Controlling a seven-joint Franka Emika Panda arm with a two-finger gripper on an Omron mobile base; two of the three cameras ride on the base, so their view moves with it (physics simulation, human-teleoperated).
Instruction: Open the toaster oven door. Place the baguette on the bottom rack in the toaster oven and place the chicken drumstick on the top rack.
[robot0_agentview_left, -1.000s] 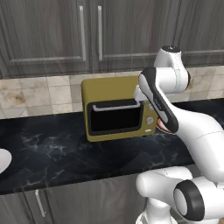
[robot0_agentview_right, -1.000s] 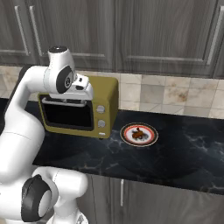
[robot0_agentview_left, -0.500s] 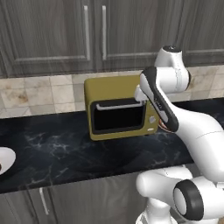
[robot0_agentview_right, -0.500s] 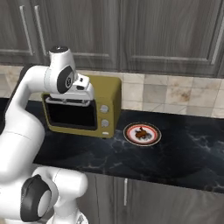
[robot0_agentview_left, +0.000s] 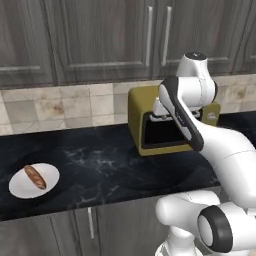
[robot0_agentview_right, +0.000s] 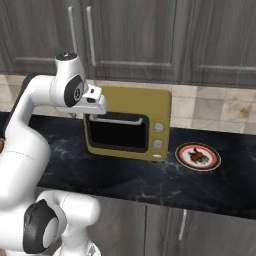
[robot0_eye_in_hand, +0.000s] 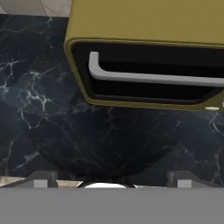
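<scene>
My gripper hangs in front of the oven on the black counter, its fingers wide apart and holding nothing. The door is closed. It is stiff glass in a metal frame, hinged, so I judge the silvery handle the right place to grip.

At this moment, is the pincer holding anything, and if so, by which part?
Nothing is held. The pincer is open and hovers in front of the toaster oven door, short of its silvery handle; the door is shut.
</scene>
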